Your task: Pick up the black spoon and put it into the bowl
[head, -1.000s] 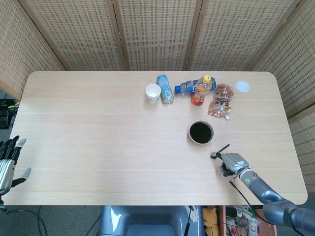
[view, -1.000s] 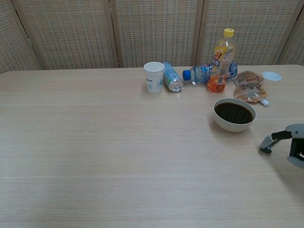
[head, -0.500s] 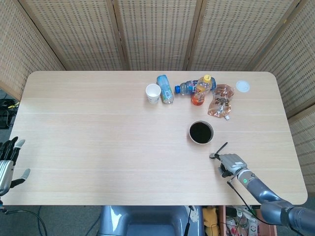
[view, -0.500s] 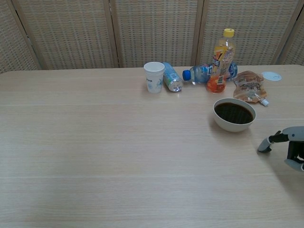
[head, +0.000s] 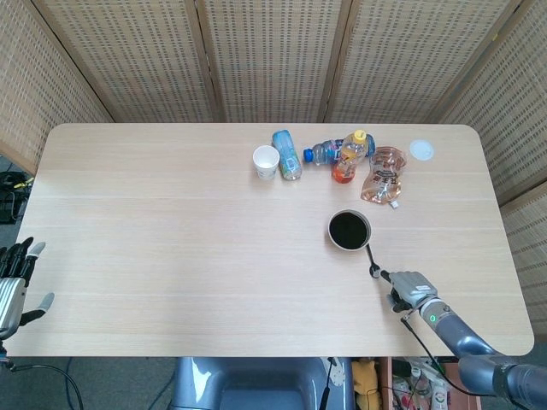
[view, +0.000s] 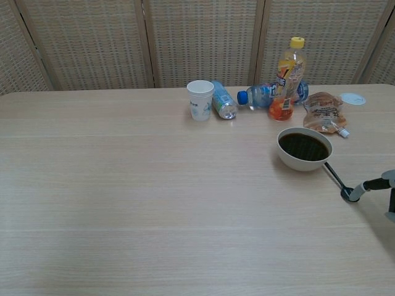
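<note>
Left robot hand (head: 15, 282) idles off the bench edge, fingers spread, holding nothing. The black spoon (view: 338, 179) lies on the bench, handle tip at the bowl (view: 303, 149), its rounded end touching a fingertip of the right robot hand (head: 410, 289). No grasp is visible; it should pinch the spoon firmly before lifting it over the rim.

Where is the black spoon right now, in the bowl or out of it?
Out. The black spoon lies flat on the table beside the bowl, its handle end close to the bowl's base, the other end by the right hand.

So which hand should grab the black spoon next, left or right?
The right hand: its fingers already reach the black spoon, which lies on the table beside the bowl. The left hand sits off the far table edge.
</note>
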You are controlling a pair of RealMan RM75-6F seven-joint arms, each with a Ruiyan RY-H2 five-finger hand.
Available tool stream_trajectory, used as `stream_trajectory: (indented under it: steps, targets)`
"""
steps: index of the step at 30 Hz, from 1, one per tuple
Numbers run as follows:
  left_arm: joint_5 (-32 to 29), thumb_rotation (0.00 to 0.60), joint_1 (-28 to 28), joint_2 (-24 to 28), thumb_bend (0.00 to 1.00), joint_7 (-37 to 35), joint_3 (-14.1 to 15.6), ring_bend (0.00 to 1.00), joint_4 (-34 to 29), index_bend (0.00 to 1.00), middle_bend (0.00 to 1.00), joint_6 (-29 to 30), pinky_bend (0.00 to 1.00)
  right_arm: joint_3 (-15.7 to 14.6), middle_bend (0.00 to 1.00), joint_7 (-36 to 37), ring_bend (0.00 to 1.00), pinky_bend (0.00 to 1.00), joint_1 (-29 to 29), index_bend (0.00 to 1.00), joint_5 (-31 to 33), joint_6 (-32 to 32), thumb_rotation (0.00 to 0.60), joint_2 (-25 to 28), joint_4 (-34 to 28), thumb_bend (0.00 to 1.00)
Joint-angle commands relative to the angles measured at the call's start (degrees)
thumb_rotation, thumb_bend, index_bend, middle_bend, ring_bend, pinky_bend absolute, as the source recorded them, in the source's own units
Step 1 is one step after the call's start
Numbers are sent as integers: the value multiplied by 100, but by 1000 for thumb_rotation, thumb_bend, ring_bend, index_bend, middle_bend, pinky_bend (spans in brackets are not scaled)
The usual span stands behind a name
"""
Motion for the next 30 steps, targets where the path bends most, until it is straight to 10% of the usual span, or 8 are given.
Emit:
stream_trajectory:
  steps: [1,30]
  targets:
    - [3,600,-9,-3,324,11,-3,0,-6,0,0,-5,0,-35,928,5,982,991,-38,183,24,41,600,51,-26,765]
    - [-65,600,-45,-20,324,102,-6,0,-44,0,0,-81,0,-174,927,53,982,991,-315,183,209,269,600,330,141,764]
